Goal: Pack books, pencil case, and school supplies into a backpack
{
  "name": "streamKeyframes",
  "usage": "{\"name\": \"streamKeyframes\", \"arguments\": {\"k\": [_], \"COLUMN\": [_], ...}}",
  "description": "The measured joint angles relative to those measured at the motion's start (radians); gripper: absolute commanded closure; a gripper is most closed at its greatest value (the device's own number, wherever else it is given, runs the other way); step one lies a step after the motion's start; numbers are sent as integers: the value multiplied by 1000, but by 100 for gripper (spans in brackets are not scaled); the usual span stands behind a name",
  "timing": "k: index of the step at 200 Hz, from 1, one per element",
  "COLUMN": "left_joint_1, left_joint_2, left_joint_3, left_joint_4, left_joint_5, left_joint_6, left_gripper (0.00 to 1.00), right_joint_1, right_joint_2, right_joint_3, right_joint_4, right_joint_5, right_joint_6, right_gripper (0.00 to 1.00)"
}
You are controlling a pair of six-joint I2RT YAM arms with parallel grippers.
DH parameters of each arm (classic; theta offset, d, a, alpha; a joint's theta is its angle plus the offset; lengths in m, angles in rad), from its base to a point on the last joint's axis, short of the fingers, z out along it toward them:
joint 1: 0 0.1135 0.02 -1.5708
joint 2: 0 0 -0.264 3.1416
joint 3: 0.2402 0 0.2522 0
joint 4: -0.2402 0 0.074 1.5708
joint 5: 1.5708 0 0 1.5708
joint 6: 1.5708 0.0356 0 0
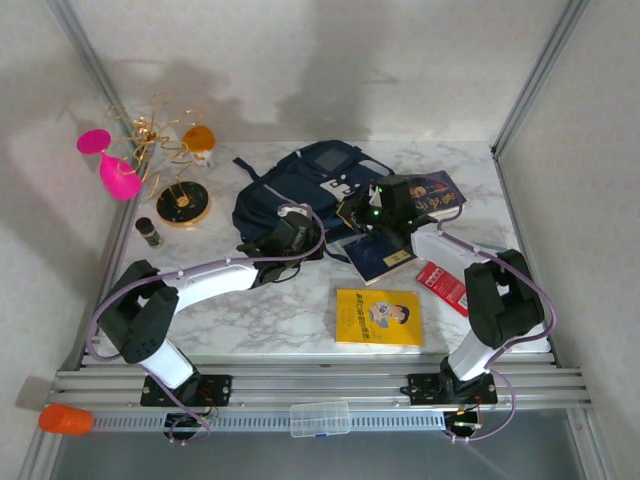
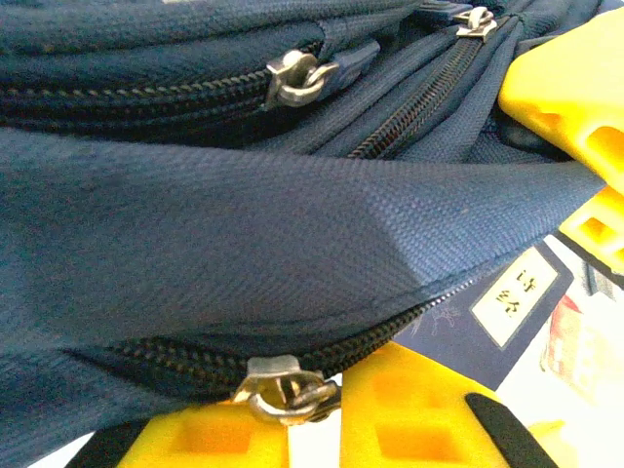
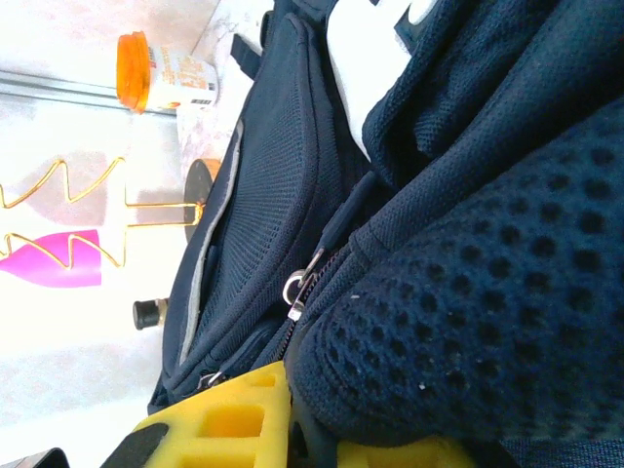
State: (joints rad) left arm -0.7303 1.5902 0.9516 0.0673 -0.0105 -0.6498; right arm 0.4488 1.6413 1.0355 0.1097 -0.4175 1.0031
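Backpack: the large navy blue fabric backpack (image 1: 300,185) with white-grey patches lies flat at the far middle of the marble table (image 1: 290,310); both arms reach to its near edge.
Left gripper: the left gripper (image 1: 287,232) is at the near left edge of the backpack. In the left wrist view a metal zipper pull is between the tips of its yellow fingers (image 2: 419,419), with the navy fabric just beyond them. I cannot tell if the jaws squeeze the pull or only stand around it.
Right gripper: the right gripper (image 1: 362,212) is at the near right edge of the backpack. In the right wrist view padded navy mesh lies over its yellow fingers (image 3: 229,419). I cannot tell if the jaws are closed.
Books: the plain navy paperback (image 1: 375,255) lies just near the backpack, partly under the right gripper. The dark glossy paperback with pictures (image 1: 438,190) lies to the right of the backpack, touching it or almost. The yellow paperback with a cartoon figure (image 1: 378,317) lies alone at the near middle.
School supplies: the small flat red packet with white print (image 1: 442,285) lies on the table right of the yellow book, beside the right arm.
Far left corner: a pink plastic goblet (image 1: 110,165), a gold wire stand (image 1: 160,130), an orange-lidded bottle (image 1: 200,140), a round black disc (image 1: 183,203) and a small dark bottle (image 1: 150,232), all apart from the backpack.
Near rail: a clear plastic box (image 1: 320,418) in the middle, an orange cylinder (image 1: 65,418) at the left.
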Motion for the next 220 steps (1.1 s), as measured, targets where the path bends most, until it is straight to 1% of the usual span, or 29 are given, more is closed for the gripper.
{"name": "streamKeyframes", "arguments": {"k": [20,39,62,97,135,164,172,179,199,209,220], "left_joint_1": [0,2,6,14,15,15,15,15,15,17,19], "left_joint_2": [-40,-105,-175,-219,-220,-219,-219,-219,-219,-217,-214], "left_joint_3": [-26,-89,-150,-198,-190,-141,-134,-131,-126,-126,-126], "left_joint_4": [-5,-7,0,27,16,-55,-61,-61,-78,-96,-104], "left_joint_5": [13,30,77,154,160,127,122,121,124,127,130], "left_joint_6": [29,64,111,152,167,209,219,228,248,259,263], "left_gripper": [100,100,100,100,100,100,100,100,100,100,100], "right_joint_1": [-6,-28,-59,-61,-65,-69,-72,-75,-80,-87,-89], "right_joint_2": [-7,-11,-11,5,12,16,19,19,19,19,19], "right_joint_3": [0,0,1,39,47,80,92,97,93,81,57], "right_joint_4": [-9,-24,-67,-122,-135,-185,-195,-199,-200,-186,-163], "right_joint_5": [-10,-32,-70,-115,-127,-129,-131,-134,-137,-144,-156], "right_joint_6": [-24,-46,-74,-113,-138,-180,-188,-193,-185,-156,-138], "right_gripper": [100,100,100,100,98,95,91,86,62,54,42]}}
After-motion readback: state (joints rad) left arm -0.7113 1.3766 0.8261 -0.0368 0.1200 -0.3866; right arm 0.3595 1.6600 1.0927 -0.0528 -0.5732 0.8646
